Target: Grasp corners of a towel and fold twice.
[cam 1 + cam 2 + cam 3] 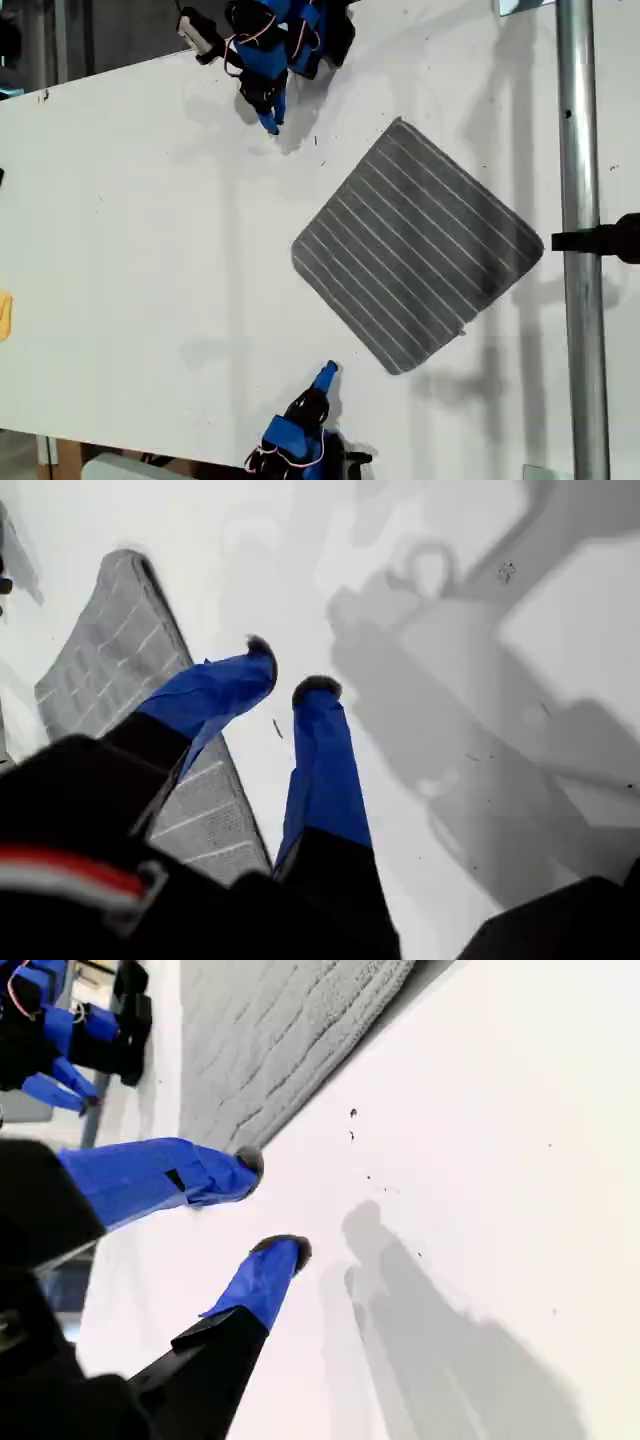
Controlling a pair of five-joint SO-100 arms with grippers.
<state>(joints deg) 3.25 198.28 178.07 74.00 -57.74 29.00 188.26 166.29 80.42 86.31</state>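
Observation:
The towel (420, 245) lies flat on the white table (150, 250) as a dark grey diamond with thin white stripes. Its four rounded corners lie untouched; the nearest to the arms are the top one (400, 122) and the bottom one (390, 370). My first gripper (272, 122) (290, 670) hangs at the exterior view's top, open and holding nothing, a little off the towel (110, 650). My second gripper (327, 372) (270, 1205) is at the exterior view's bottom, open and holding nothing, close beside the towel (270, 1040). The first arm (60, 1030) shows beyond the cloth.
A metal pole (578, 240) with a black clamp (610, 240) runs down the exterior view's right, just past the towel. A yellow object (5, 315) sits at the exterior view's left edge. Bare white table spreads over that view's left half.

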